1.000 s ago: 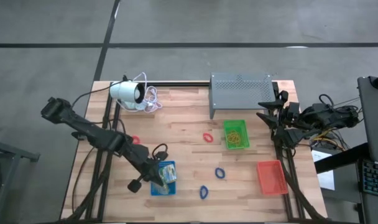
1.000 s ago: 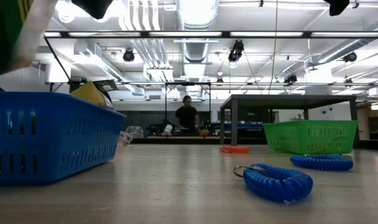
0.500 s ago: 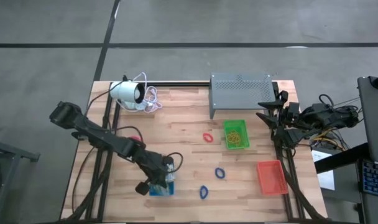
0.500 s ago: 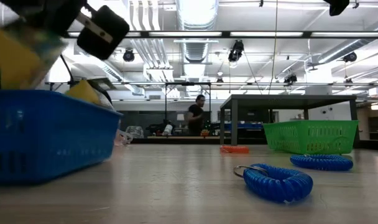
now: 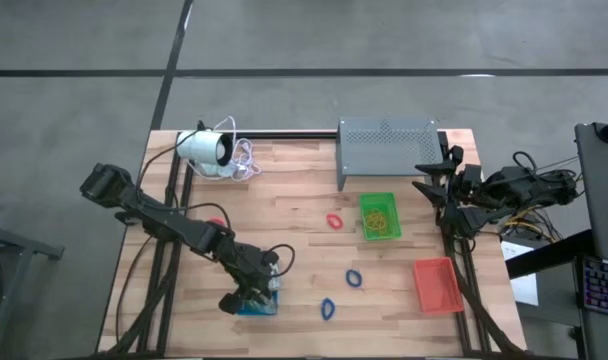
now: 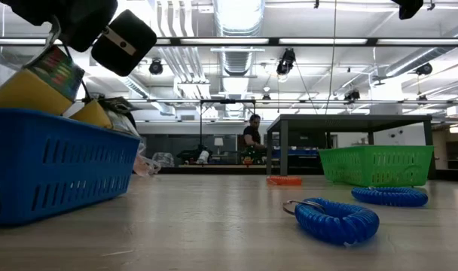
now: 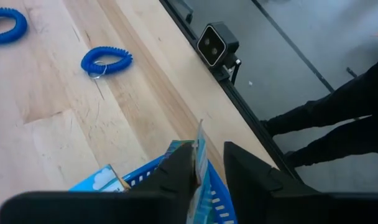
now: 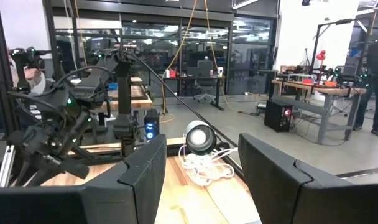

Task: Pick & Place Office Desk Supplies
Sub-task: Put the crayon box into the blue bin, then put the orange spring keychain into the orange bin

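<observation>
Left wrist view: a flat packet [image 7: 199, 155] stands between the left tool's [image 7: 209, 163] parted fingers, over the blue tray [image 7: 145, 177].

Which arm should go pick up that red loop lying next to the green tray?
Right. The red loop lies beside the green tray, and the right gripper waits open. The left gripper is over the blue tray.

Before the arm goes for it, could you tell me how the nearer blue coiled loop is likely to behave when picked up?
The blue coiled loop looks springy: its body is a coil, so it would probably stretch and sag. It appears thin and small beside the green tray, so likely light. Lying flat on the table, it seems unlikely to roll, though a push might slide it.
</observation>
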